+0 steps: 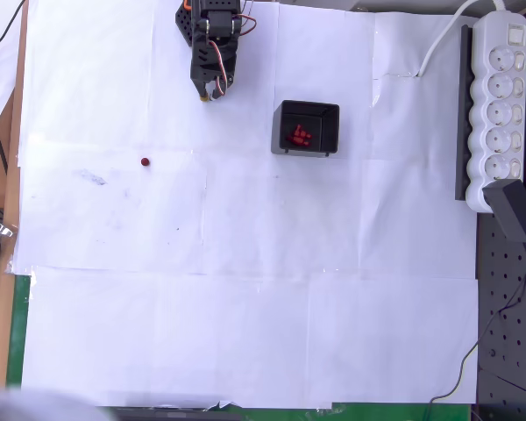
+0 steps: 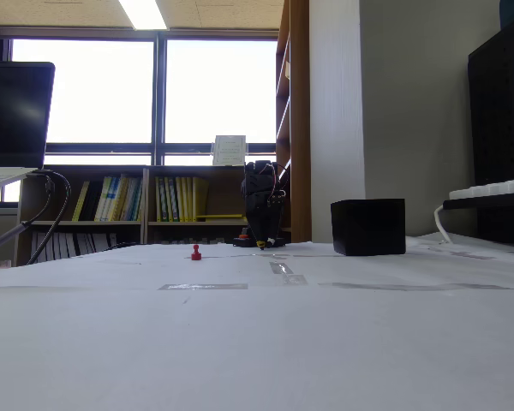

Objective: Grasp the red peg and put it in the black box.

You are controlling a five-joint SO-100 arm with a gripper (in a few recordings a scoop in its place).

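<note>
Plainly the red peg (image 1: 145, 161) stood alone on the paper-covered counter (image 1: 245, 333), well apart from the claw (image 1: 210, 90), which hung near the arm's base with its tips close together, holding nothing; whether fully clenched I could not tell. The black box (image 1: 306, 128) sat to the right in the overhead view, red pieces already inside; so tiny a peg could easily tip or roll away under a slightly misjudged pinch.

Red peg (image 1: 145, 161): we log one tiny dark-red piece, standing upright on the white surface (image 1: 245, 333), well apart from the box. Black box (image 1: 306, 128): we log one square, thick-walled container, upright, open-topped, with small red pieces inside.
</note>
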